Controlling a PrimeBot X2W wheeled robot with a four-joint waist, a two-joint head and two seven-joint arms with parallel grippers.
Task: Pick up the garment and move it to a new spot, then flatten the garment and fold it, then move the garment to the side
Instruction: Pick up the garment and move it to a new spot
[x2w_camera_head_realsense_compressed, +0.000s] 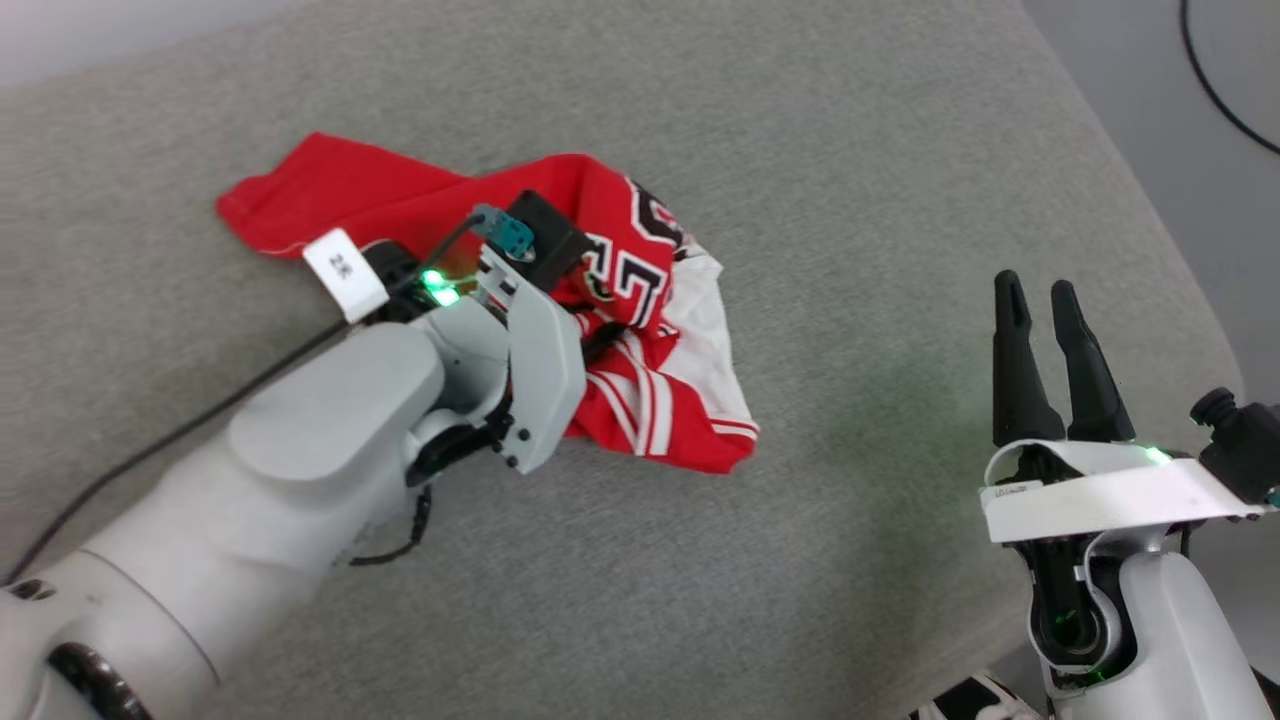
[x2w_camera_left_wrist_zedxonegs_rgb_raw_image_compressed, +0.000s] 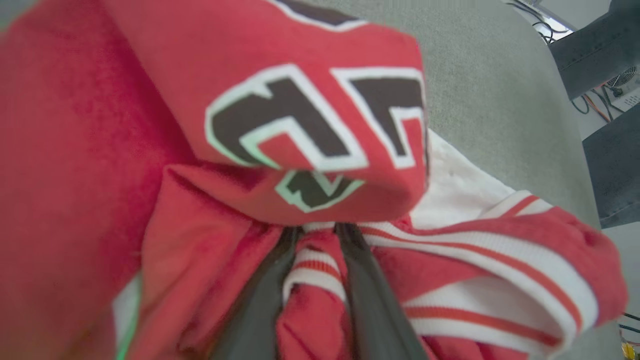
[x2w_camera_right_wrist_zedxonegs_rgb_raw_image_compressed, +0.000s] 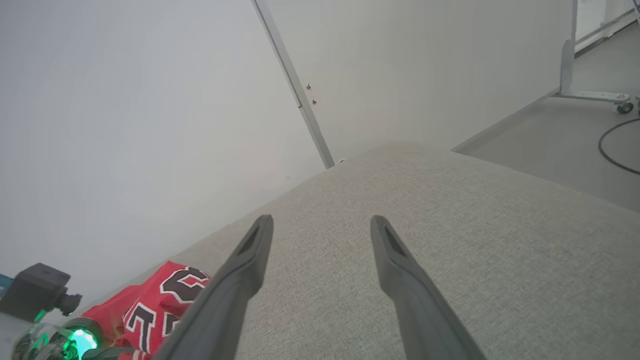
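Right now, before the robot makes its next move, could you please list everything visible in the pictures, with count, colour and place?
jersey shirt: one, red with white sleeves, striped trim and black numerals; crumpled on the cushion, left of centre.
upholstered cushion: one, grey; bears the shirt.
cable: one, black; on the floor past the cushion's far right corner.
wheeled stand: one, pale metal; on the floor near the wall.
wall: one, white; behind the cushion.
metal strip: one, grey; runs down the wall.
left claw: one, dark; partly open around the shirt's striped trim.
right claw: one, dark; open, over bare cushion at the right.
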